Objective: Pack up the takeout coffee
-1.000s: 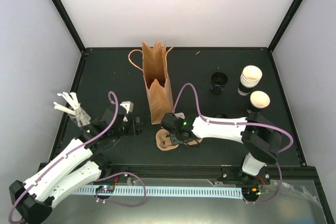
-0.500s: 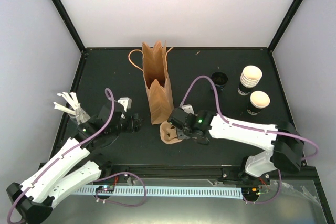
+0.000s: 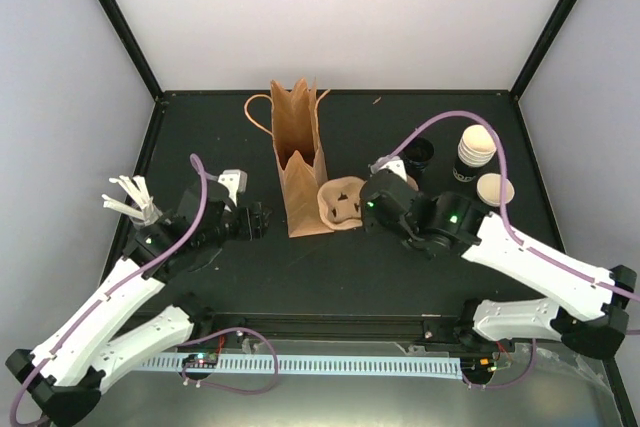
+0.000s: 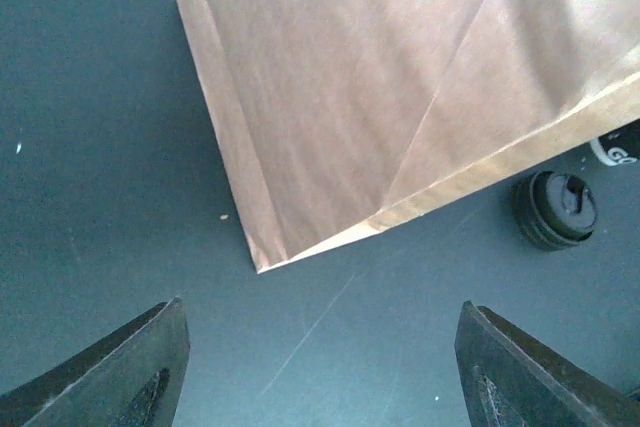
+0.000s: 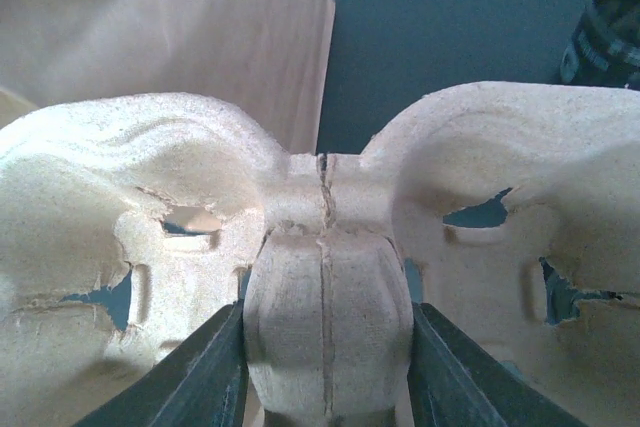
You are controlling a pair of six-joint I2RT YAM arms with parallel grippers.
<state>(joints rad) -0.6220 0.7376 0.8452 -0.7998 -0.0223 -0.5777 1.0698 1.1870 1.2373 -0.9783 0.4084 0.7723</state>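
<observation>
while the right end effector (image 3: 362, 205) is clenched on the middle post of a moulded pulp cup carrier (image 3: 338, 201), that carrier sits close against the right side of the brown paper bag (image 3: 300, 162), which stands open-topped at the centre of the frame. the left end effector (image 3: 258, 219) is released, jaws wide with only dark table (image 3: 330, 277) between them, low on the left of the bag and pointing at it without touching. the takeout coffee (image 3: 493, 191) stands upright on the table at the right of the frame, well apart from the bag and from both end effectors. just above it is a nested stack of cups (image 3: 477, 152), and a black cup with a dark inside (image 3: 418, 154) stands to their left. a bunch of white sticks (image 3: 130, 197) stands at the far left.
</observation>
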